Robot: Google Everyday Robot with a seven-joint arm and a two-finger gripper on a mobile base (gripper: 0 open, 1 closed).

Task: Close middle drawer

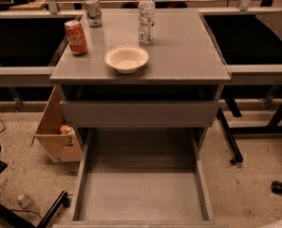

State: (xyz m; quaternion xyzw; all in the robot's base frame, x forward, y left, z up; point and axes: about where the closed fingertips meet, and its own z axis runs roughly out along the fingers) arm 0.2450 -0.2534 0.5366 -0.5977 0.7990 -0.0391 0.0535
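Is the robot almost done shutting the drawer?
Not yet. Nothing looks done: the middle drawer is pulled all the way out, with its grey inside showing. Nothing is in hand either, because the robot's hand is out of view. Left to do: bring the hand to the drawer front and push it all the way in.

On my feed: grey countertop (188, 56) carrying a white bowl (126, 58) near its front edge; red soda can (76, 37) upright to the bowl's left; a second, paler can (93, 11) behind it; clear water bottle (146, 15) upright behind the bowl; none of them touching. Open cardboard box (55, 132) on the speckled floor (254, 184) at left, something orange (63, 128) inside; plastic bottle (29, 204) lying on its side lower left, near a black chair leg (52, 209); I note a dark table (22, 37) at left.
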